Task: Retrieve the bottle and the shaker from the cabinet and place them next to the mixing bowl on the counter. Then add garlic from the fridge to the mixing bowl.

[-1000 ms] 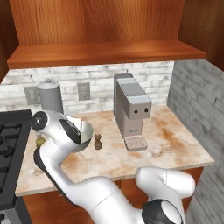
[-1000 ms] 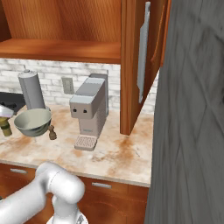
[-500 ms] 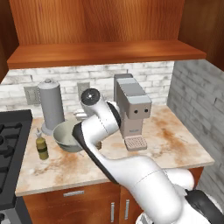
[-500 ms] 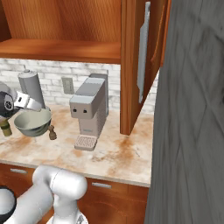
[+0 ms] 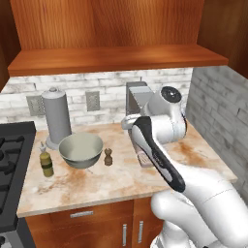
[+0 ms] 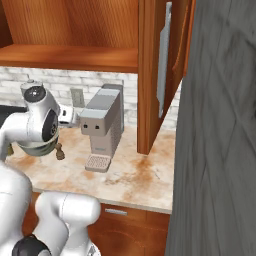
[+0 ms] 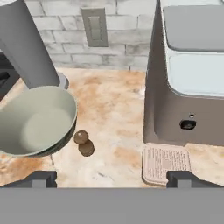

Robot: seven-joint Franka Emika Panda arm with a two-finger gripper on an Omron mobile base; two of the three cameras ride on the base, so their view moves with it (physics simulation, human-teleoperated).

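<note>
On the counter, the grey-green mixing bowl (image 5: pixel 81 149) (image 7: pixel 35 120) stands in front of the paper towel roll. The small brown shaker (image 5: pixel 108 156) (image 7: pixel 83 143) (image 6: pixel 59 151) stands just right of the bowl, and the olive bottle (image 5: pixel 46 163) just left of it. My gripper (image 7: pixel 111 178) is open and empty. It hovers above the counter between the bowl and the coffee machine, its fingertips (image 7: pixel 41 178) wide apart. The garlic is out of view.
A grey coffee machine (image 5: pixel 138 97) (image 6: pixel 102 125) (image 7: pixel 192 87) with a drip tray (image 7: pixel 166 162) stands right of the shaker. The paper towel roll (image 5: pixel 56 117) is behind the bowl and the stove (image 5: pixel 9 164) to the left. An open cabinet door (image 6: pixel 165 60) and a tall grey wall (image 6: pixel 220 150) are on the right.
The arm has swung right, from over the stove side across the bowl to the coffee machine. The gripper stays open. Bowl, shaker and bottle have not moved.
</note>
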